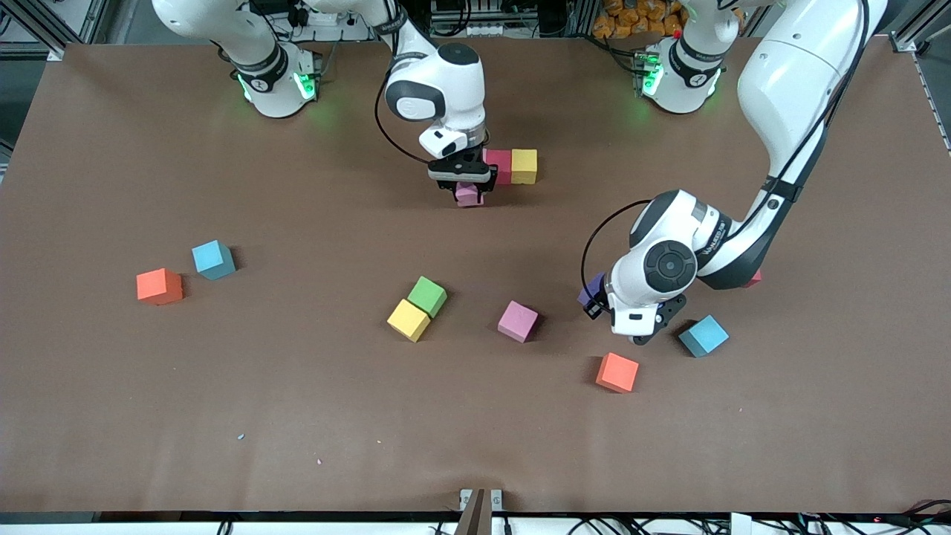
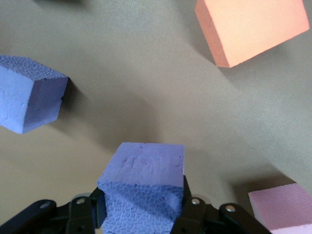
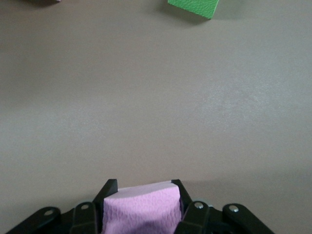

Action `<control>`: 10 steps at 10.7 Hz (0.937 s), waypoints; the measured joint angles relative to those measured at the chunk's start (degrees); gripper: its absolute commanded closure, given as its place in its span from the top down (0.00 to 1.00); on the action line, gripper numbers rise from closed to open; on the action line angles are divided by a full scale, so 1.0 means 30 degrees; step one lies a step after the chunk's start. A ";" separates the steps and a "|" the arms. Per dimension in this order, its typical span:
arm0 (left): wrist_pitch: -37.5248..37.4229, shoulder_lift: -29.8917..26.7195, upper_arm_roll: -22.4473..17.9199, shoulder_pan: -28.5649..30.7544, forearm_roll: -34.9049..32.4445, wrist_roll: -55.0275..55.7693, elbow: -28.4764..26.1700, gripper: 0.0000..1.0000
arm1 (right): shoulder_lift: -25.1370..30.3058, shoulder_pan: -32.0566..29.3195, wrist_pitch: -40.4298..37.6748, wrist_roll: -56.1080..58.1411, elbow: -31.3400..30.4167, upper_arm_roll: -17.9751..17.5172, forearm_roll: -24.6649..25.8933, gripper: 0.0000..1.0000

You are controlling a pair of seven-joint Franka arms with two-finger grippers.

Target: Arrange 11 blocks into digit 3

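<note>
My right gripper is shut on a pink block, low over the table right beside a red block that touches a yellow block. My left gripper is shut on a purple block, between a loose pink block and a light blue block. An orange block lies nearer the front camera than that gripper.
A green block and a yellow block touch near mid-table. Toward the right arm's end lie a light blue block and an orange block. A red block peeks from under the left arm.
</note>
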State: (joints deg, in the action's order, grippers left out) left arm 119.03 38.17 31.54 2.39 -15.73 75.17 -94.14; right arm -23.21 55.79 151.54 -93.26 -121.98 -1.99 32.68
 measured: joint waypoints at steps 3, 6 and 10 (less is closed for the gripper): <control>-0.0010 0.0048 -0.0003 0.0000 0.0000 -0.0067 0.0032 0.00 | -0.0004 0.0000 -0.0003 -0.0843 0.0001 0.0000 0.0221 0.00; -0.0023 0.0096 -0.0003 0.0000 0.0000 -0.0178 0.0052 0.00 | -0.0091 0.0001 -0.0048 -0.2031 0.0001 -0.0002 0.1189 0.00; -0.0031 0.0112 -0.0004 -0.0001 0.0000 -0.0249 0.0081 0.00 | -0.0252 0.0235 -0.0214 -0.2538 0.0003 -0.0012 0.1242 0.00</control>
State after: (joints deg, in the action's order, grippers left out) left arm 118.94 38.51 31.53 2.39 -15.73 74.43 -93.90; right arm -23.97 56.50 150.90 -100.87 -121.97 -2.03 36.41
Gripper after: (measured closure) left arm 0.445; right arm 0.476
